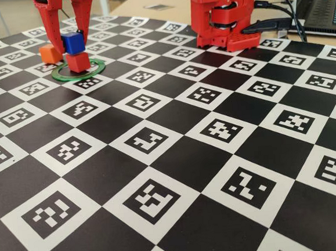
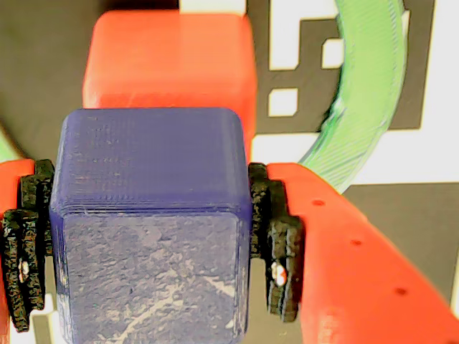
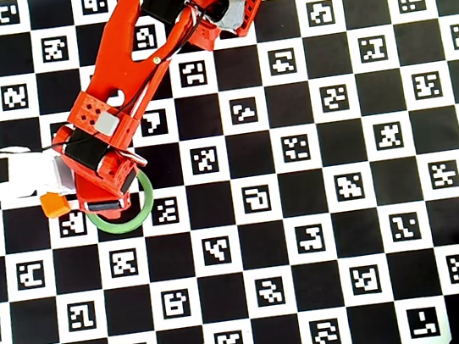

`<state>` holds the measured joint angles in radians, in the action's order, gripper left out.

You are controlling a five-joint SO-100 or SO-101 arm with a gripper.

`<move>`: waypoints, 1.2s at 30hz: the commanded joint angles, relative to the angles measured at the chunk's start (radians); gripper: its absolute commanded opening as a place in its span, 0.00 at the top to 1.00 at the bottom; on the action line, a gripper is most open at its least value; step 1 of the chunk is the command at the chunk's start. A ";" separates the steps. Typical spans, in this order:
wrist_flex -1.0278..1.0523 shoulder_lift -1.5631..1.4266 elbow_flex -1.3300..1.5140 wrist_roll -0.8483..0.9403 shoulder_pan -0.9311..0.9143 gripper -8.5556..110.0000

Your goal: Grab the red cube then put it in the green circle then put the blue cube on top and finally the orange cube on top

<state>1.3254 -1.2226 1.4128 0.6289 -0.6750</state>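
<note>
Fixed view: red cube [image 1: 78,61] inside the green circle [image 1: 98,68], near the board's [image 1: 176,159] far left corner; blue cube [image 1: 73,42] directly above it (contact unclear); orange cube [image 1: 50,53] just left, outside.

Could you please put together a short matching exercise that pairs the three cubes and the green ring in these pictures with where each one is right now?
Things:
1. small matte dark blue cube
2. small matte deep red cube
3. small matte bright orange cube
4. thin flat green ring

Places:
A. on the checkered board, outside the ring
B. flat on the board, encircling one cube
C. between the fingers of the red hand, above another cube
D. on the board inside the ring

Pairs: 1-C, 2-D, 3-A, 4-B
</note>
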 commanded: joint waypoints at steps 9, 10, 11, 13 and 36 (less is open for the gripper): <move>-0.029 -0.072 -0.002 0.011 -0.020 0.84; -0.032 -0.072 0.002 0.011 -0.020 0.84; -0.037 -0.072 0.006 0.011 -0.020 0.84; -0.041 -0.071 0.014 0.011 -0.020 0.84; -0.040 -0.067 0.020 -0.005 -0.020 0.57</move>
<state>1.2901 -1.2226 1.4373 0.6335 -0.6842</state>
